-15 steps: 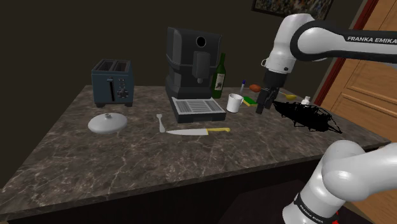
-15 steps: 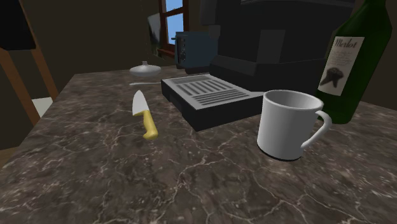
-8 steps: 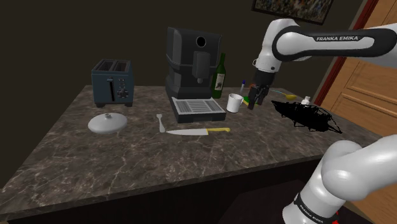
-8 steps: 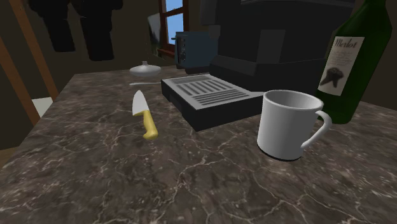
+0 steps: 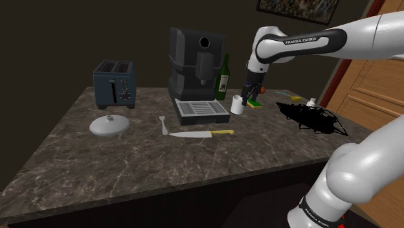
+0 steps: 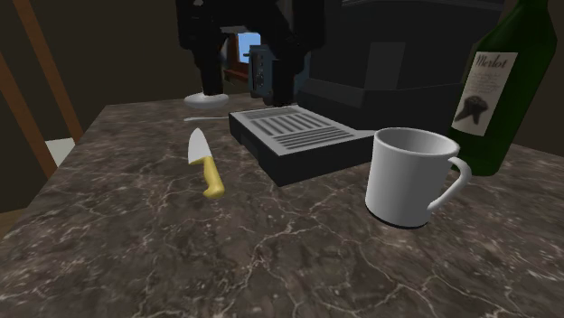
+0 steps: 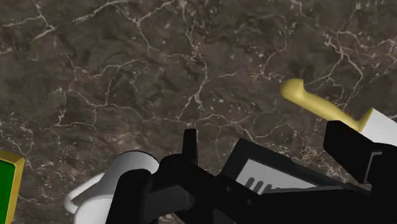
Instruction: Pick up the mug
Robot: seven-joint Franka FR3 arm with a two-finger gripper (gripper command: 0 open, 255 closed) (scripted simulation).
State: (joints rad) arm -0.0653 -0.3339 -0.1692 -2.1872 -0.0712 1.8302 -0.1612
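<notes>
The white mug (image 6: 411,176) stands upright near the raised, spread claw (image 6: 246,94).

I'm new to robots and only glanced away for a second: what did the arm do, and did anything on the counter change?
The arm swung toward the shoulder view's left, carrying the open pincer from near the black wire object to close by the white mug. It has taken hold of nothing. The mug, the knife and the green bottle stayed where they were.
</notes>
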